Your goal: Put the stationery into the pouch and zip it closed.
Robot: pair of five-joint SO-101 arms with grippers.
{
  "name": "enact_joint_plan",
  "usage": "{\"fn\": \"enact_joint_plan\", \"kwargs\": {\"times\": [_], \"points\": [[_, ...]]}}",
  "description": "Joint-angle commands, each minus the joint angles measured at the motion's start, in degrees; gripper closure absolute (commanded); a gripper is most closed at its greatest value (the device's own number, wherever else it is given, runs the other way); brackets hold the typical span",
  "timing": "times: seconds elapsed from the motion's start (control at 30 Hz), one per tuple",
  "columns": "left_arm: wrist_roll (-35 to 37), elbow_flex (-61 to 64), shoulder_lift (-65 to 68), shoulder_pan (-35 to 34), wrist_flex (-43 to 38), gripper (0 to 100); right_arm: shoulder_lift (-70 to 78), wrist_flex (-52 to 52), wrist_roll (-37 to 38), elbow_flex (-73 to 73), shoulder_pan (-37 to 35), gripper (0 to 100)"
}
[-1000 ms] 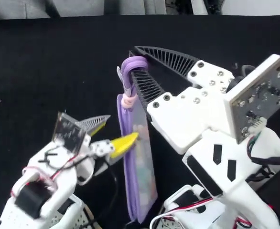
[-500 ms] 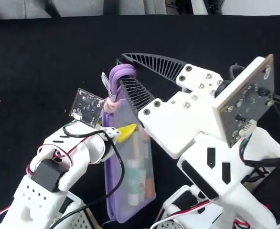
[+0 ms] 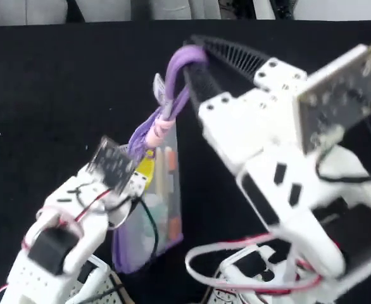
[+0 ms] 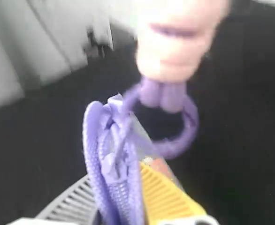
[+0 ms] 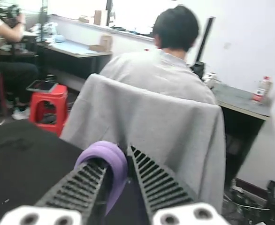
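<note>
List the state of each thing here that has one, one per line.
right gripper: shut on the loop
left gripper: shut on the pouch's top edge
pouch: hanging tilted from its loop
stationery: inside the pouch
zip: cannot tell, open or closed

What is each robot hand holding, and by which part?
The right hand grips the pouch by its purple loop; the left hand pinches its zippered edge.

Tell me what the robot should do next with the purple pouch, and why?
I'd guess the right pincer should tug the purple loop farther from the left pincer. The stationery sits inside the pouch, and the left pincer pinches its zip edge, so pulling may finish zipping.
</note>
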Motion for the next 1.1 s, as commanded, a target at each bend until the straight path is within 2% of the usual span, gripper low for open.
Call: {"fn": "enact_joint_plan", "kwargs": {"times": [0.0,0.1,0.23,0.43,0.53,0.8,1.07], "points": [[-5.4,5.8,-14.1,-0.9,-3.8,97,-1.5,-10.2,0.2,6.9,5.4,98.8],[-6.8,12.7,-23.7,0.0,-3.9,97,-1.5,-17.1,0.1,9.9,7.5,98.8],[-9.5,13.7,-22.2,1.8,-4.4,97,-1.5,-25.8,0.4,9.1,7.9,98.8],[-9.0,15.9,-23.7,1.3,-6.9,97,-0.9,-26.3,5.0,2.8,8.1,98.8],[-7.1,14.8,-23.7,1.2,-6.7,97,-0.9,-26.6,7.2,2.7,11.5,98.8],[-5.5,14.2,-23.7,1.3,-7.0,97,3.6,-35.1,7.4,5.2,22.2,98.8],[-2.5,10.8,-23.7,1.3,-6.5,97,14.3,-33.9,7.0,5.4,22.9,98.8]]}}
